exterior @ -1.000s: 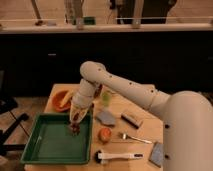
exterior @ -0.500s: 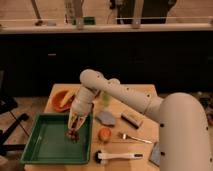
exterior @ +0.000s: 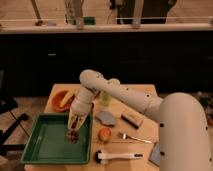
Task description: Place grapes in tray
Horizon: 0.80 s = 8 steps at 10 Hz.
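Observation:
The green tray [exterior: 47, 142] lies at the front left of the wooden table. My gripper [exterior: 74, 131] reaches down from the white arm into the tray's right half. The grapes [exterior: 73, 135], a small dark reddish cluster, sit right at the fingertips, just above or on the tray floor. Whether the grapes touch the tray floor I cannot tell.
An orange bowl [exterior: 62, 99] stands behind the tray. A round orange-red fruit [exterior: 104, 133], a grey cloth-like item [exterior: 106, 118], a dark block [exterior: 131, 120], a fork [exterior: 134, 138] and a white-handled brush [exterior: 117, 156] lie to the right of the tray.
The arm has lowered a little, carrying the grapes further down into the tray, and the gripper has begun to open.

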Available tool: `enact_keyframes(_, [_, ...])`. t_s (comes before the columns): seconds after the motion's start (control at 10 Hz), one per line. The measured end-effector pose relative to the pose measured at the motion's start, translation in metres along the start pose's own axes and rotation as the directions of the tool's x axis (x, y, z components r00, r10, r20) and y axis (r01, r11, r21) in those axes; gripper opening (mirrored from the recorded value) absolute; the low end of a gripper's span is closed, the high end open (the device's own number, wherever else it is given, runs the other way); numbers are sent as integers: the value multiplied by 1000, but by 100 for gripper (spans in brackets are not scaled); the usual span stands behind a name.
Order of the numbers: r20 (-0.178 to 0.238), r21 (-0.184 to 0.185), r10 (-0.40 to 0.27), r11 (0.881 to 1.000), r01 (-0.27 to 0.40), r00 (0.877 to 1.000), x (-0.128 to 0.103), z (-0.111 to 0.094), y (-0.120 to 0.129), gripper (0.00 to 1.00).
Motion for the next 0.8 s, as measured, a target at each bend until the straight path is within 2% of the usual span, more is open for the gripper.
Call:
enact_keyframes(0.3, [1,-1,0,1000,0,1000,0,0,0,71])
enact_keyframes(0.4, [1,-1,0,1000,0,1000,0,0,0,77])
enact_keyframes(0.5, [1,-1,0,1000,0,1000,0,0,0,80])
enact_keyframes(0.8, [1,-1,0,1000,0,1000,0,0,0,80])
